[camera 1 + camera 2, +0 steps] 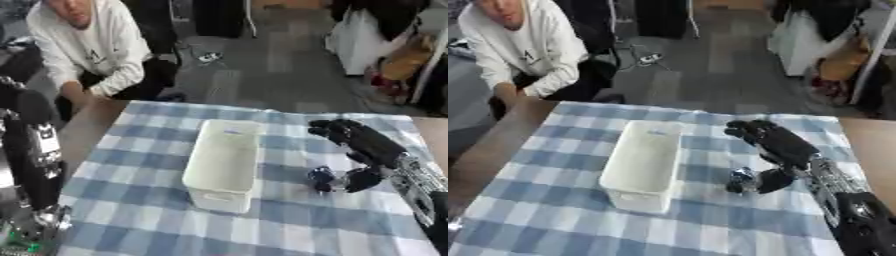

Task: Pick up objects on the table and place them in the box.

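Note:
A white rectangular box (219, 199) stands open-topped in the middle of the blue-checked cloth (140, 170); nothing shows inside it. To its right lies a small dark, shiny object (320, 176). My right hand (363, 145) hovers over that object with its fingers straight and pointing toward the far left. Its thumb (360, 181) hangs down right beside the object, and I cannot tell whether it touches. My left arm (33, 150) is at the left edge of the left eye view, its hand held high, pointing mostly upward, and hard to make out.
The cloth covers a wooden table whose bare top (87, 125) shows at the far left and at the far right (872, 135). Open cloth lies in front of the box and to its left. Floor and clutter lie beyond the far edge.

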